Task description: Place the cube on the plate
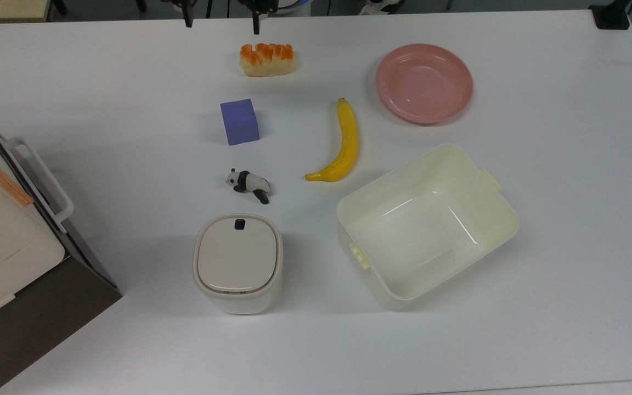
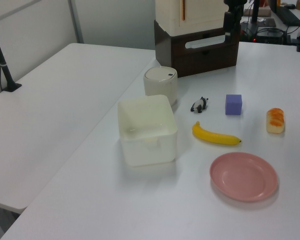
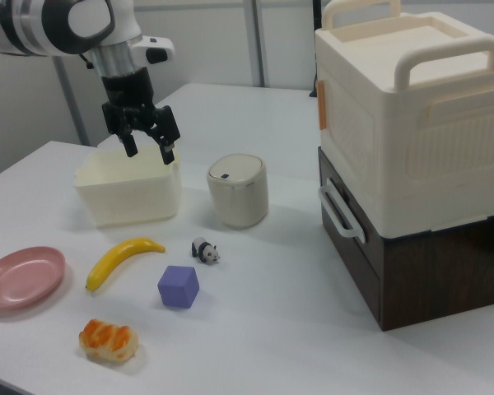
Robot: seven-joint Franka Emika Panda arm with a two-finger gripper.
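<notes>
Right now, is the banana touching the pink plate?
Apart. In the top view a strip of bare white table separates the banana from the plate; the left view shows the same gap.

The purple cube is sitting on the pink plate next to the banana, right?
Not quite. The purple cube is sitting on the white table, not on the pink plate, which holds nothing. The banana lies between them, as the top view shows.

The scene is evenly and brightly lit from overhead, so that only soft, faint shadows are cast on the white table (image 1: 541, 307). Thin glare streaks are seen on the inner floor of the cream tub (image 1: 425, 225). A mild softness is noted throughout.
</notes>
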